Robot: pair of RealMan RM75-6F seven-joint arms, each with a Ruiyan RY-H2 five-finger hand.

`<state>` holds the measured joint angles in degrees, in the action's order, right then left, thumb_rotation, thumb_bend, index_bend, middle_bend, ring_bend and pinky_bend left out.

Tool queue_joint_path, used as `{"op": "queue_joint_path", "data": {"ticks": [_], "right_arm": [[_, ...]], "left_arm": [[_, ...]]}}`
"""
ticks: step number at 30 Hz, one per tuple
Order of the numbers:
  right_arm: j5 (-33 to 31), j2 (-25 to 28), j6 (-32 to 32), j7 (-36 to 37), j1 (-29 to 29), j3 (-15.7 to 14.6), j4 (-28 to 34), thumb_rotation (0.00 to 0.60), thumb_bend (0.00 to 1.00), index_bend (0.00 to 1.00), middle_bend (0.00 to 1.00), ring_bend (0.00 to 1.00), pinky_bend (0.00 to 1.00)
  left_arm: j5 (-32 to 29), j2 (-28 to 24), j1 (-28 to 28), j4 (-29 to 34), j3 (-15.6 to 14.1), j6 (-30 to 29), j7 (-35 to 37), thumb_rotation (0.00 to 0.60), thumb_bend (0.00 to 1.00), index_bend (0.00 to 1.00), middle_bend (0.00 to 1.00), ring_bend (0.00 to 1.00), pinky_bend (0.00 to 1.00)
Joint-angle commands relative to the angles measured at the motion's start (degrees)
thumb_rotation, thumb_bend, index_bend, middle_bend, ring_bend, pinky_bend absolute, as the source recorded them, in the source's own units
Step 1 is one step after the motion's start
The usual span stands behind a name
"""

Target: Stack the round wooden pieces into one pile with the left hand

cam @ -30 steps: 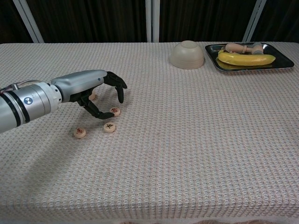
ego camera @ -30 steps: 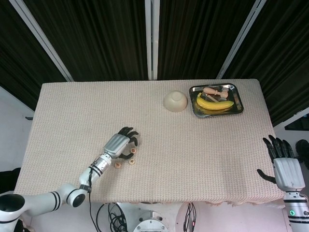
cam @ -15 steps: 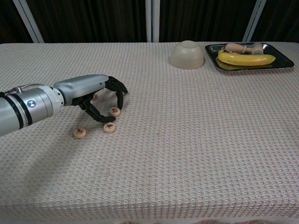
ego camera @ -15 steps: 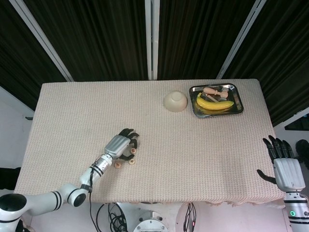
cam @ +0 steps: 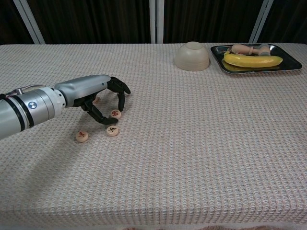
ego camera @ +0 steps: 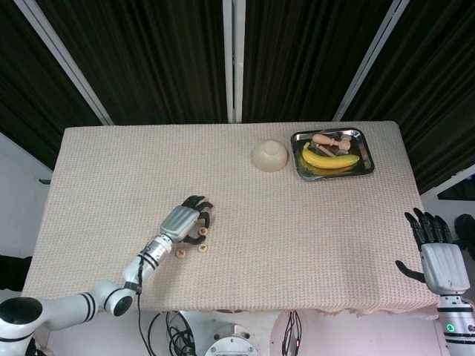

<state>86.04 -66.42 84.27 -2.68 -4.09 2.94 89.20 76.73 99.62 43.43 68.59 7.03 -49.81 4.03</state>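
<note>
My fingers [cam: 116,91] on the left hand [cam: 93,93] curl down around one small round wooden piece with a red mark [cam: 115,114], thumb low on the near side, fingertips on the far side. Whether I actually have it pinched or am only caging it, I cannot tell from here. A second round wooden piece [cam: 112,131] lies just beside, toward me, and a third [cam: 82,136] sits near it to the left. A fourth pale disc [cam: 96,100] peeks out from under my palm.

The risk, as I judge it: these discs are thin and flat on a nubbly weave, so my fingertips may slide over the rim and flick one away, or my thumb could nudge the neighbour out of line.

My right hand [ego camera: 438,252] hangs off the near right corner, fingers apart, holding nothing.

The surface [cam: 192,158] wears a beige woven cloth. Across it sit an upturned cream bowl [cam: 192,56] and a metal tray [cam: 290,67] with a yellow banana [cam: 253,60]. Dark curtains [ego camera: 148,52] hang behind.
</note>
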Motion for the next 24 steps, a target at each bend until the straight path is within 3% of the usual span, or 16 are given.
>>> {"op": "queue_joint_path", "data": {"ticks": [1,12,24], "right_arm": [[0.1,0.0,0.1,0.2,0.0,0.0,-0.1,0.600,0.08,0.00,0.00,0.00,0.00],[0.4,-0.2,0.1,0.5,0.0,-0.2,-0.5,0.600,0.08,0.00,0.00,0.00,0.00],[0.3,-0.1,0.0,0.2,0.0,-0.1,-0.3,0.600,0.08,0.00,0.00,0.00,0.00]], "left_arm": [[0.0,-0.5,-0.1,0.6,0.3,-0.5,0.2,0.600,0.28,0.56,0.16,0.00,0.00],[-3.8,-7.8,0.1,5.9,3.1,0.0,-3.5,0.600,0.28,0.56,0.16,0.00,0.00],[-5.4,-6.9,0.3,2.3,2.6,2.0,-1.8,0.600,0.28,0.56,0.16,0.00,0.00]]}}
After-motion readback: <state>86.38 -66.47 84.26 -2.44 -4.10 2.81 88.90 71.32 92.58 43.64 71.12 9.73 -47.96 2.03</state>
